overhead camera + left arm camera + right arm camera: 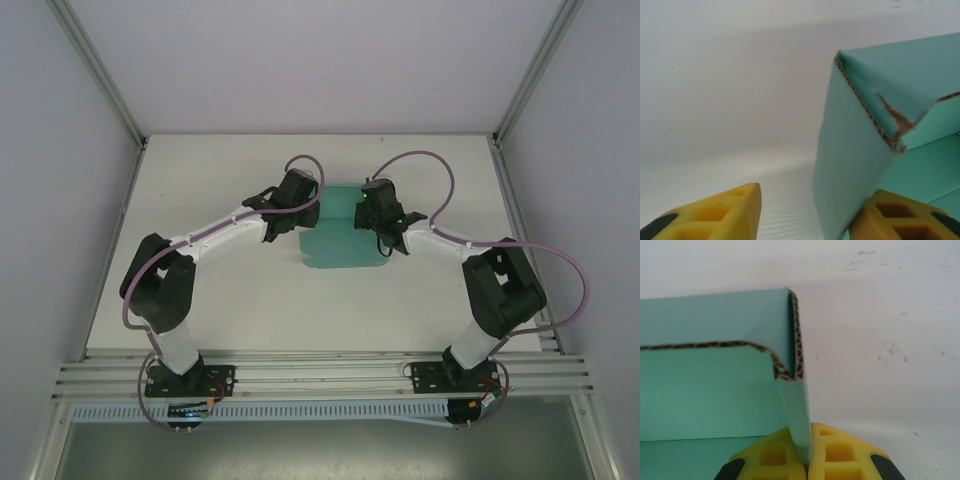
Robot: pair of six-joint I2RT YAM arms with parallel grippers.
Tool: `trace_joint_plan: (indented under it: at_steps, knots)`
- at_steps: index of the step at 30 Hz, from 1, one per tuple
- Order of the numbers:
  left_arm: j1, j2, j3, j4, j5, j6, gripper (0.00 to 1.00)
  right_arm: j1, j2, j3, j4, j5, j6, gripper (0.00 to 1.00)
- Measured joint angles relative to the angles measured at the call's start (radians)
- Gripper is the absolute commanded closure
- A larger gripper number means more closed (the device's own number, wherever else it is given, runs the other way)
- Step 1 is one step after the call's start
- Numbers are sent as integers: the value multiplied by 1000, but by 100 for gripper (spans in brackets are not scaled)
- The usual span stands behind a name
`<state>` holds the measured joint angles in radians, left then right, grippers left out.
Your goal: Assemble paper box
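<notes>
We see the teal box [335, 245] half-folded on the table [200, 180]. At its right wall, the right gripper [807, 457] pinches the card. At its left wall, the left gripper [810, 220] stands spread, astride the card. We judge it should close there, keeping both walls upright.
</notes>
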<state>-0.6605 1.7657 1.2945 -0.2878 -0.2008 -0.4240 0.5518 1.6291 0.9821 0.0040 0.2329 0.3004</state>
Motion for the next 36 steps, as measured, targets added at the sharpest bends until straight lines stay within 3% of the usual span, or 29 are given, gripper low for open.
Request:
trace_joint_plan:
  at_steps: [4,7,13,18,27,36]
  knots:
    - [4,-52,-37,12,42,10,21,-6,-18,0,-11,1,-7,100]
    - [4,-112,-74,24,74,10,1,-6,-26,1,-31,0,-8,100]
    - [4,-216,-124,68,146,17,1,-6,-25,49,-153,-21,-37,100]
    - [18,-309,-169,68,149,14,1,-8,-1,159,-320,-112,-196,100]
    - [199,-511,-393,74,120,-53,2,28,42,244,-567,-126,-786,100]
    - [293,-521,-492,75,142,-105,1,116,225,373,-605,-66,-1264,100]
